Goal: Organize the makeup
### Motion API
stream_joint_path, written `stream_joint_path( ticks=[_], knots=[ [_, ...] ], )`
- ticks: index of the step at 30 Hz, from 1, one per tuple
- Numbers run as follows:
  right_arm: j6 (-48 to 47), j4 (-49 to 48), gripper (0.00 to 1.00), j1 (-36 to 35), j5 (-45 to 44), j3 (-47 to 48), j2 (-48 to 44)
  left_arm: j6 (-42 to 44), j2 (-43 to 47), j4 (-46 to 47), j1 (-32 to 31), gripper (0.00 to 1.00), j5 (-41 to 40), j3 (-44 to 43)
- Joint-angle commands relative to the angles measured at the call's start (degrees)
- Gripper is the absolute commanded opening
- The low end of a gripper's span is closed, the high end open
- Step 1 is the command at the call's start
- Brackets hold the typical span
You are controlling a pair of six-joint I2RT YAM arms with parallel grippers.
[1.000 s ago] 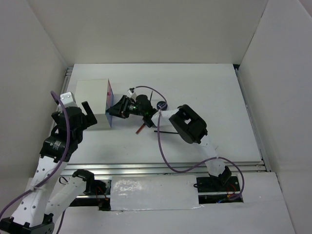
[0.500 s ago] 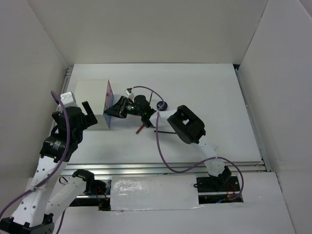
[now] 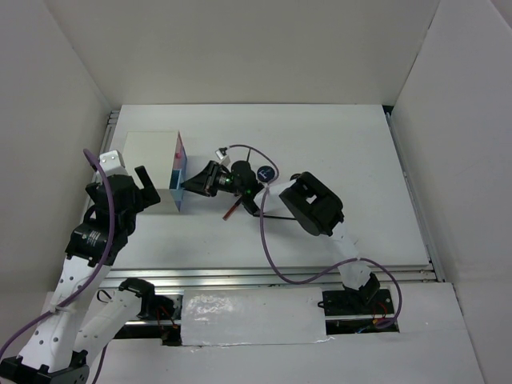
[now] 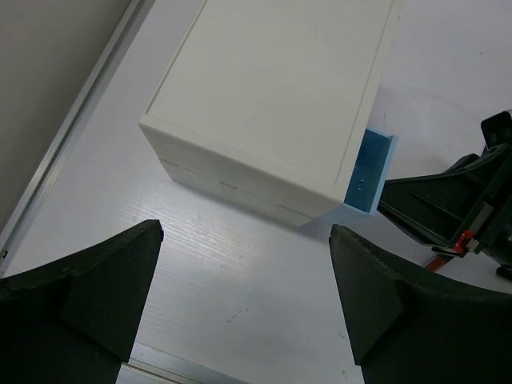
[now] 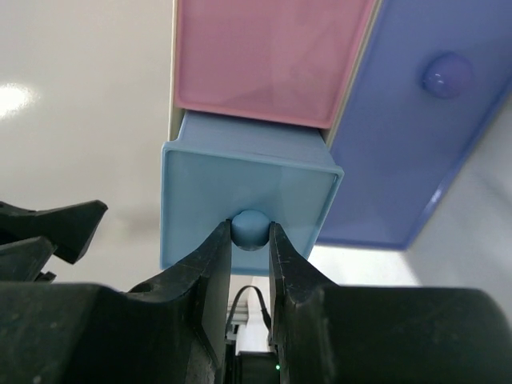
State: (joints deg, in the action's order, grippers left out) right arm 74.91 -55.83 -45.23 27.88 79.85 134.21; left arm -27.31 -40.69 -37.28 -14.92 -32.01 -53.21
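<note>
– Makeup compact point(image 3: 266, 171), blue-topped: where, seen from above?
– On the white table point(image 3: 360, 152), close behind the right arm's wrist, well right of the white box point(image 3: 148, 156). Red pencil point(image 3: 232, 211) nearer the arm bases, partly under that arm; thin black stick point(image 3: 276, 217) just beside it. All outside the box.
– And the claws from up there?
– Right gripper point(image 3: 189, 183) nosed against the box's coloured front, spread too small to tell. Left gripper point(image 3: 146, 190) by the box's near left corner, spread wide, holding nothing.
– Anything more from the left wrist?
– Plain white top of the box point(image 4: 272, 104) framed between two wide-apart fingers point(image 4: 80, 296), neither touching it. A light blue drawer point(image 4: 370, 168) jutting from the box's right side, hard to make out from above. Tip of the right gripper point(image 4: 396, 196) at that drawer's front, a scrap of red pencil point(image 4: 438, 260) below it. Compact seen only in the top view.
– Right wrist?
– Only here the grip itself: both fingers point(image 5: 212, 264) pinched on the round knob point(image 5: 250, 226) of the light blue drawer point(image 5: 240, 188), touching it on either side. Drawer standing forward of the pink drawer point(image 5: 272, 56) and the purple-blue drawer point(image 5: 408, 144), both further back. Makeup outside this frame.
</note>
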Motion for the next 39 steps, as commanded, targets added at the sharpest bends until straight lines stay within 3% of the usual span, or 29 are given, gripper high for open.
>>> stream_joint_path(
  ticks=[1, 21, 23, 24, 27, 34, 37, 39],
  knots=[
    [-2.40, -3.50, 0.19, 1.28, 2.35, -4.08, -5.26, 0.15, 0.08, 2.38, 0.24, 1.00, 0.11, -0.14],
    [-5.39, -8.24, 0.27, 7.52, 4.73, -20.52, -15.82, 0.06, -0.01, 2.21, 0.24, 0.99, 0.02, -0.14],
    [-6.44, -7.28, 0.40, 7.61, 5.25, -20.88, -16.96, 0.06, -0.01, 2.21, 0.24, 0.99, -0.07, -0.14],
    [-7.23, -6.84, 0.53, 7.79, 5.26, -21.05, -17.40, 0.15, 0.08, 2.21, 0.24, 0.99, 0.02, -0.14],
    [-8.90, -3.77, 0.70, 7.97, 4.82, -22.02, -19.68, 0.24, 0.08, 2.30, 0.24, 0.99, 0.19, -0.05],
    [-10.84, 0.45, 0.76, 10.95, 2.80, -28.51, -25.66, 0.50, -0.01, 2.47, 0.24, 0.99, 0.98, -0.05],
    [-14.78, 10.70, 0.78, 12.71, -1.14, -31.24, -31.54, 0.59, 0.08, 2.56, 0.24, 0.99, 1.25, -0.05],
    [-21.17, 30.27, 0.81, 12.19, -10.96, -29.94, -37.08, 0.68, 0.26, 2.65, 0.24, 0.99, 1.51, -0.05]
  ],
)
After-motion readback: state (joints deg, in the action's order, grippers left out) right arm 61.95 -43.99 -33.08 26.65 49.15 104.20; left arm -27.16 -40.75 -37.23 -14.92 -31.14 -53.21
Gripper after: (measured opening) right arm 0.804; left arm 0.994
